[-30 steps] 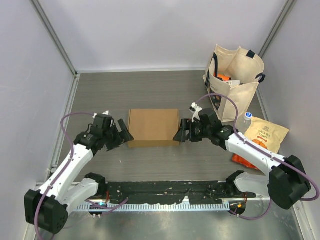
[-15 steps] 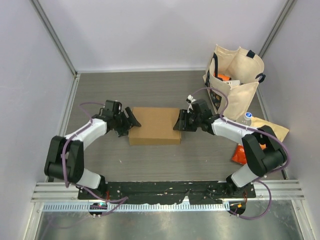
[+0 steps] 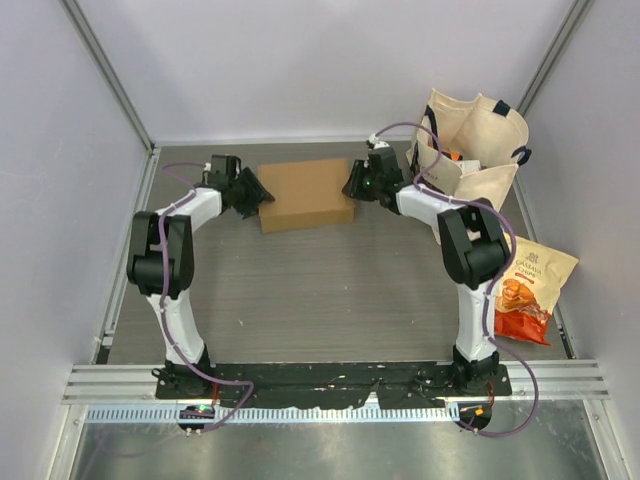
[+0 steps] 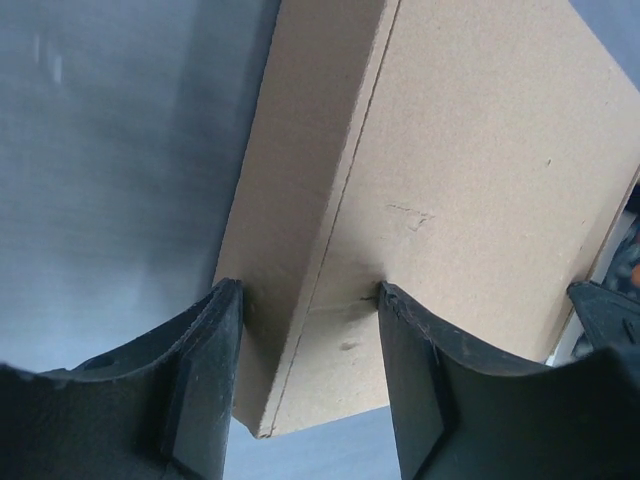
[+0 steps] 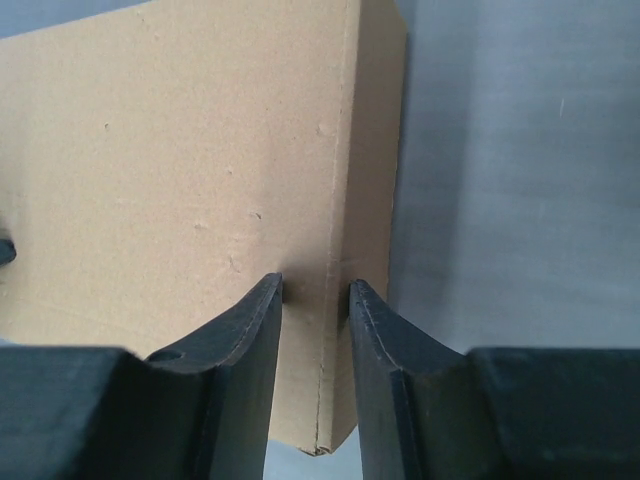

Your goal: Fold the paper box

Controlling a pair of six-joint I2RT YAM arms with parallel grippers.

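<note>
paper box point(image 3: 305, 195) carried up the frame, both pincers on its ends

moved since a second ago: the paper box has gone from the middle of the frame to the upper middle, near the back wall, and both arms have stretched out after it. whether it rests on the grey table point(image 3: 320, 290) or is held just off it i cannot tell. it is plain brown, unprinted card, a shallow closed carton with a broad flat top and narrow side walls meeting it at sharp creases; a few small dents mark the top. the left gripper point(image 3: 252, 193) is at the box's left end. its black fingers point(image 4: 215, 340) press the card either side of a crease, one on the narrow wall and one on the broad face, pinching the box. the right gripper point(image 3: 352, 185) is at the right end, its fingers point(image 5: 250, 330) drawn close and nipping the edge strip. a cream tote bag point(image 3: 480, 150) stands right of the box. an orange snack bag point(image 3: 528, 285) lies lower down by the right edge.
</note>
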